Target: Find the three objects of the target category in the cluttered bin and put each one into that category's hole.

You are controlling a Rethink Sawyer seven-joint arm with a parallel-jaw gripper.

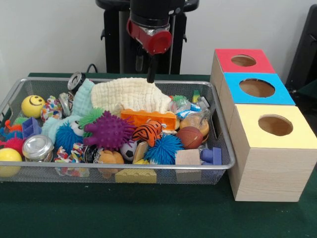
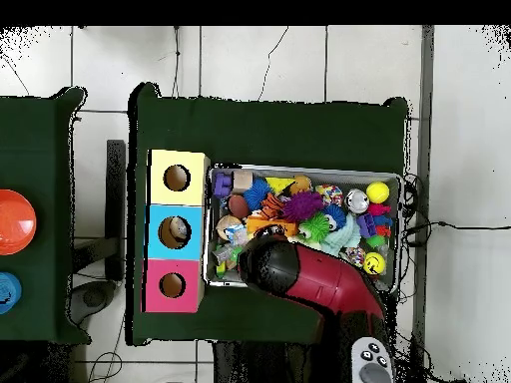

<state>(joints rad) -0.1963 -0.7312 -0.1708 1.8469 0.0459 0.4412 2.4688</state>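
In the front view, a wire mesh bin (image 1: pixel 224 130) sits on the green table (image 1: pixel 148 213), packed with toys. At its left end lie a plain yellow ball (image 1: pixel 9 160) against the near wall, a yellow smiley ball (image 1: pixel 32 105) farther back, a small blue block (image 1: pixel 30 127) between them, and a shiny round tin (image 1: pixel 37 147) just right of the plain ball. Moving right, a purple spiky ball (image 1: pixel 109 130) sits near the middle with a green spiky ball (image 1: pixel 91 117) touching its upper left side, and a cream knitted cloth (image 1: pixel 131 94) is heaped along the far wall. The gripper (image 1: pixel 151 74) hangs over the right part of that cloth, its dark tip at or just above the fabric; it is open. Right of centre lie an orange toy brick (image 1: pixel 148 118), a tiger-striped toy (image 1: pixel 147 132), a blue spiky ball (image 1: pixel 164 148), and a small basketball (image 1: pixel 190 137). Which category is the target is not shown, so the task's three objects cannot be singled out. Beside the bin's right wall stand three wooden boxes in a row, each with a round hole on top: the red box (image 1: pixel 242 60) farthest, the blue box (image 1: pixel 257 88) in the middle, and the yellow box (image 1: pixel 272 126) nearest.
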